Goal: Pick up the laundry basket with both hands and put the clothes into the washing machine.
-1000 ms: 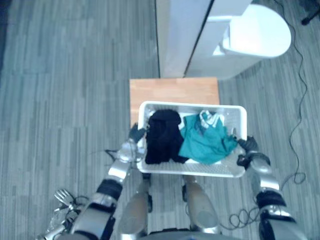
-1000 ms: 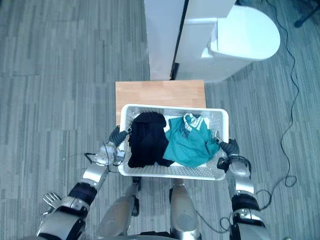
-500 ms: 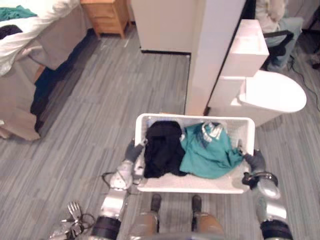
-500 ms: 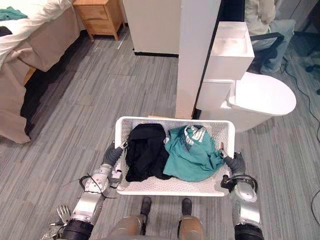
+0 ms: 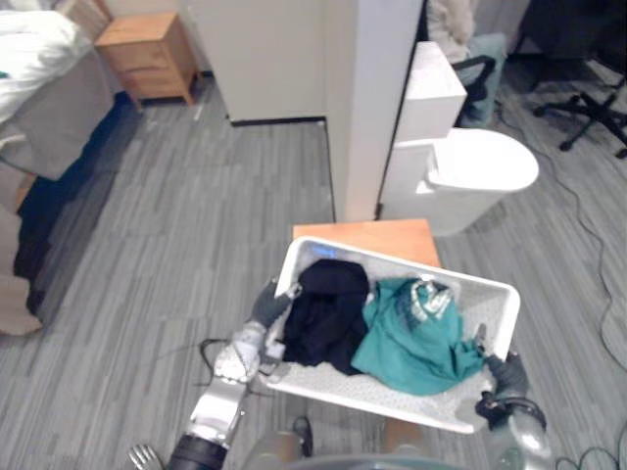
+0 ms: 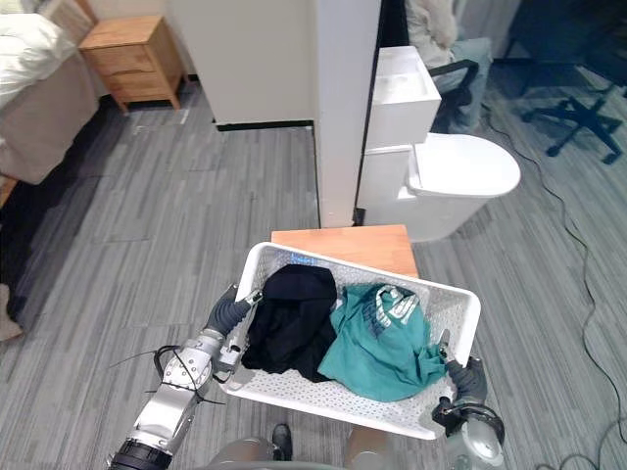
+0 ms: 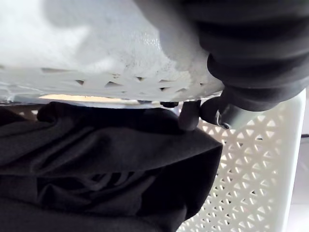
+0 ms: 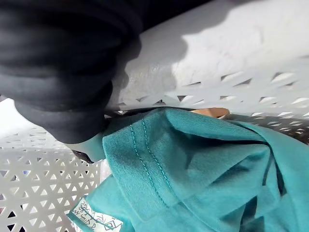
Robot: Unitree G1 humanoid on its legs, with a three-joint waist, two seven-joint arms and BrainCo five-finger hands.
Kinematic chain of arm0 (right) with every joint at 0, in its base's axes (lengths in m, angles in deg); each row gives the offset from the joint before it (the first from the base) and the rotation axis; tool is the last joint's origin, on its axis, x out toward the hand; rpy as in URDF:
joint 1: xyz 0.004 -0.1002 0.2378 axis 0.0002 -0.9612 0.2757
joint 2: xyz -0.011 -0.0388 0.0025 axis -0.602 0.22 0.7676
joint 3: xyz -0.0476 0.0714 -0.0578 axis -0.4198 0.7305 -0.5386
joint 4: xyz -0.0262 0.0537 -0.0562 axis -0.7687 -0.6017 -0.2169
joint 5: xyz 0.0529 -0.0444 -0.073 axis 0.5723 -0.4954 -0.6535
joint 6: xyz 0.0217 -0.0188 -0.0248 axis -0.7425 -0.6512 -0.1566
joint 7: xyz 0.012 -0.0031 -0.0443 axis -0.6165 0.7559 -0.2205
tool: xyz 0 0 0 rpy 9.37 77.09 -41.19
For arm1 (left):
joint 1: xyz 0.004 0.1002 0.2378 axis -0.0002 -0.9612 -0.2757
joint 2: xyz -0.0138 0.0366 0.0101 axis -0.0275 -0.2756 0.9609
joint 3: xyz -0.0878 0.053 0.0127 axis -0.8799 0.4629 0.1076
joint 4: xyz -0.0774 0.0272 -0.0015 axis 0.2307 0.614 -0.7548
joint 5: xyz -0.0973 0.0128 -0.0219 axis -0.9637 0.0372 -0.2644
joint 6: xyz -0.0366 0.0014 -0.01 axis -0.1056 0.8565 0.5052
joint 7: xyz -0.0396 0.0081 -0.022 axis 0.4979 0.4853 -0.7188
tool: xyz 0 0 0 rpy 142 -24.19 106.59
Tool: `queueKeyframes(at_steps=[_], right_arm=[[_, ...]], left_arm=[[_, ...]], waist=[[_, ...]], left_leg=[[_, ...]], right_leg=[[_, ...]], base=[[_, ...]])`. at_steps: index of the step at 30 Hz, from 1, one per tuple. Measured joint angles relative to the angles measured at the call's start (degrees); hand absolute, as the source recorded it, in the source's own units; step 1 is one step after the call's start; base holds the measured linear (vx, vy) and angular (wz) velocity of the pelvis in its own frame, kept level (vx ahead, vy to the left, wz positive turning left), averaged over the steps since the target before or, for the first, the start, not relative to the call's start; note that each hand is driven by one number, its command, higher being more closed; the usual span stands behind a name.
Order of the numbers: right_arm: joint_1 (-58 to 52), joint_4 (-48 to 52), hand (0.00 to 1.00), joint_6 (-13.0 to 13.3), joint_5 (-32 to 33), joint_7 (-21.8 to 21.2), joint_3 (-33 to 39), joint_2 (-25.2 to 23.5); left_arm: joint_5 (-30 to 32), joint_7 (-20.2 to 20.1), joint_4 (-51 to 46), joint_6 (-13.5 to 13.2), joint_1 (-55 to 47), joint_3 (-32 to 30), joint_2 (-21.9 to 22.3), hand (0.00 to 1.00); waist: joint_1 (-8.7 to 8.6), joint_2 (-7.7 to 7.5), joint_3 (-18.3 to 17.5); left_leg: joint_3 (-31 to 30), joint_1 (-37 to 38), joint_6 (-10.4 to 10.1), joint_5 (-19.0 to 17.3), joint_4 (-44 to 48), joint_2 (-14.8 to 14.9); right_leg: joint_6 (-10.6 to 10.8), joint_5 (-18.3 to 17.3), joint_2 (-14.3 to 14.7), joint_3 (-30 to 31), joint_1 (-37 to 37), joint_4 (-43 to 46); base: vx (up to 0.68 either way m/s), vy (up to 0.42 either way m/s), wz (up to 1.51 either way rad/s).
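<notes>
The left arm reaches forward from the lower left to the left end of the laundry basket (image 6: 323, 399); the left hand (image 6: 230, 315) sits against that end with its fingers curled over the rim, gripping it; in the left wrist view a dark-tipped finger (image 7: 189, 116) hooks over the rim into the basket and touches the black garment (image 6: 289, 323). The right arm comes up from the lower right to the basket's right near corner; the right hand (image 6: 468, 377) clasps that corner, a finger raised over the rim on the inner side, just beside the teal garment (image 6: 377, 343).

The basket is white, rectangular, with perforated walls; it sits askew between the two hands, its left end farther from the robot than its right end. Inside it, the black garment lies bunched in the left half and the teal garment lies crumpled in the right half, a printed collar patch showing on top; the two touch in the middle.

Just beyond the basket stands a low wooden counter (image 6: 343, 243); the basket's far rim covers the counter's near edge, and they do not touch. Farther beyond the basket, to the right, stands the white toilet (image 6: 460, 186) with a rounded lid; a seated person (image 6: 436, 29) is well beyond the basket; a wooden nightstand (image 6: 122, 59) and a bed (image 6: 34, 88) are well away to its far left.
</notes>
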Motion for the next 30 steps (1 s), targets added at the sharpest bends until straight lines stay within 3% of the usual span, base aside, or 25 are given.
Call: queueKeyframes(at_steps=[1,2,4,6,8,10,11,13,17,19,20,21,22,23,24,25,26,28,29,30], right_arm=[[-0.1,0.0,1.0,-0.12,0.08,-0.01,-0.97,-0.07],[0.17,-0.1,1.0,-0.18,0.57,-0.07,-2.16,-0.15],[0.95,-0.09,1.0,-0.36,0.77,-0.14,-3.31,-0.12],[1.78,-0.29,1.0,-0.39,0.8,-0.14,-3.42,0.18],[3.45,-1.53,1.0,-0.36,0.96,-0.15,-4.17,1.29],[6.14,-2.56,1.0,-0.47,0.97,-0.15,-5.17,2.6],[6.63,-2.59,1.0,-0.42,0.97,-0.14,-5.36,3.41],[7.27,-2.77,1.0,-0.33,0.97,-0.11,-5.15,4.54],[5.61,-2.46,1.0,-0.24,0.95,-0.15,-5.26,4.11],[3.81,-2.16,1.0,-0.27,0.95,-0.22,-5.27,2.84],[3.07,-2.01,1.0,-0.3,0.93,-0.22,-5.28,1.94],[2.34,-1.42,1.0,-0.36,0.93,-0.23,-5.37,1.4],[1.33,-0.33,1.0,-0.57,0.93,-0.25,-5.47,0.96],[0.5,0.85,1.0,-0.89,0.93,-0.26,-5.51,0.96],[0.39,1.02,1.0,-0.94,0.93,-0.26,-5.48,0.98],[-0.05,1.23,1.0,-1.01,0.93,-0.26,-5.41,1.4],[-0.44,1.94,1.0,-1.35,0.94,-0.26,-5.02,2.23],[-0.43,3.76,1.0,-1.65,1.04,-0.26,-4.84,3.4],[0.0,3.98,1.0,-1.63,1.05,-0.25,-4.84,4.1],[0.33,4.0,1.0,-1.61,1.03,-0.25,-4.84,4.54]], left_arm=[[0.0,-0.12,-0.21,0.39,-0.42,-0.32,-0.46,1.0],[0.0,-0.32,-1.15,0.4,-1.25,-1.11,-0.92,1.0],[-0.05,-0.34,-1.22,0.45,-1.67,-2.66,-0.93,1.0],[-0.16,-0.3,-2.15,0.44,-2.07,-2.77,-0.92,1.0],[-0.26,-0.14,-3.39,0.44,-2.45,-3.27,-0.9,1.0],[-0.43,0.29,-3.77,0.45,-2.46,-4.62,-0.2,1.0],[-0.43,0.34,-3.78,0.45,-2.47,-4.9,0.79,1.0],[-0.39,0.61,-3.77,0.45,-2.44,-4.5,2.35,1.0],[-0.36,0.9,-3.42,0.45,-3.58,-4.18,2.46,1.0],[-0.33,0.73,-2.35,0.5,-3.98,-4.47,2.34,1.0],[-0.26,0.67,-2.31,0.51,-4.56,-4.93,2.25,1.0],[-0.26,0.71,-2.31,0.51,-5.09,-5.2,2.0,1.0],[-0.27,0.6,-2.34,0.5,-5.51,-5.39,1.87,1.0],[-0.33,0.4,-2.47,0.47,-6.12,-5.39,1.97,1.0],[-0.4,0.41,-2.5,0.43,-6.23,-5.39,1.99,1.0],[-0.51,0.47,-2.5,0.36,-6.64,-5.0,2.59,1.0],[-0.53,0.35,-2.49,0.3,-6.58,-4.33,3.18,1.0],[-0.76,0.09,-2.45,0.21,-5.75,-4.36,3.85,1.0],[-0.89,0.36,-2.38,-0.1,-5.68,-4.38,4.26,1.0],[-0.9,0.74,-2.29,-0.33,-5.68,-4.43,4.75,1.0]], waist=[[0.09,0.32,-0.13],[0.25,0.25,-0.25],[0.92,0.06,-0.28],[1.8,-0.48,-0.63],[1.83,-0.8,-0.79],[2.78,-0.72,-0.98],[3.17,-0.23,-1.27],[2.29,1.85,-2.43],[0.51,1.01,-2.85],[-0.58,0.92,-3.01],[-0.29,0.6,-3.28],[-0.17,0.43,-3.38],[-0.17,0.82,-3.3],[-0.02,1.43,-3.36],[0.0,1.45,-3.36],[0.35,2.02,-3.54],[-0.04,2.5,-3.72],[-0.37,2.78,-3.34],[-0.36,2.39,-3.11],[-0.46,2.67,-2.97]], left_leg=[[1.75,0.17,1.22,0.37,0.03,1.61],[4.67,0.32,2.12,-0.2,-0.3,3.48],[7.26,0.67,2.15,-0.23,-0.43,5.3],[10.68,1.61,2.12,-0.25,-0.36,6.76],[14.03,1.9,1.51,-0.79,0.68,7.93],[14.66,1.73,-0.56,-3.39,5.06,8.84],[13.51,1.98,-0.52,-3.71,5.07,9.07],[14.89,2.83,-1.96,-4.89,4.01,11.02],[23.45,8.67,-4.6,-5.25,0.91,13.15],[26.29,10.26,-6.46,-6.34,4.72,16.75],[26.18,10.48,-6.84,-6.6,7.51,18.42],[26.11,10.6,-6.47,-6.86,10.69,19.92],[24.78,10.25,-4.71,-7.4,16.36,22.52],[18.13,8.0,1.87,-6.6,24.79,23.7],[16.24,7.61,2.47,-7.31,26.08,23.35],[8.09,6.94,1.08,-9.49,27.91,19.3],[3.29,5.22,-2.11,-11.87,26.86,14.0],[2.61,-0.18,-0.24,-13.7,23.52,7.8],[1.34,-4.51,-0.37,-13.55,19.86,4.32],[-0.6,-6.29,-0.57,-13.15,17.16,2.88]], right_leg=[[-1.75,-3.21,0.59,-0.85,-0.06,0.33],[0.46,-3.1,2.02,-0.89,-1.7,3.52],[2.25,-2.44,4.2,-1.21,-3.45,11.29],[4.1,-4.83,5.14,-3.94,-2.68,20.23],[3.64,-7.08,4.57,-5.29,-0.69,23.97],[3.41,-7.73,6.05,-6.42,1.17,19.65],[2.59,-7.26,6.94,-5.64,1.37,17.05],[1.05,-5.65,9.44,-3.67,1.97,10.21],[0.86,-1.41,12.4,-0.24,3.4,5.94],[0.4,0.03,16.09,3.79,3.89,6.02],[0.13,0.37,17.92,5.89,4.18,6.33],[-0.46,0.8,19.69,8.09,4.33,6.61],[-0.65,0.88,22.24,11.07,4.57,7.56],[-1.58,0.25,25.48,15.49,5.27,9.47],[-1.96,-0.06,25.91,16.65,5.55,9.8],[-2.86,-1.02,27.4,20.56,6.67,10.74],[-4.41,-2.21,28.1,24.89,7.29,10.96],[-4.62,-2.26,27.23,31.25,7.48,10.43],[-4.62,-2.27,25.5,34.06,6.91,9.27],[-4.94,-2.45,24.79,35.49,6.63,8.02]], base=[[-0.06,0.186,-0.91],[-0.07,0.063,-0.85],[-0.06,-0.018,-0.83],[-0.01,-0.053,-0.91],[-0.01,-0.118,-1.08],[-0.03,-0.152,-1.68],[-0.03,-0.169,-1.71],[-0.02,-0.103,-1.34],[0.04,-0.049,-1.3],[0.15,-0.126,-1.28],[0.19,-0.179,-1.42],[0.18,-0.183,-1.68],[0.16,-0.104,-2.07],[0.12,-0.059,-1.73],[0.11,0.04,-1.83],[0.06,0.103,-1.58],[0.07,0.138,-1.75],[-0.01,0.206,-1.65],[-0.07,0.195,-1.64],[-0.09,0.133,-1.79]])
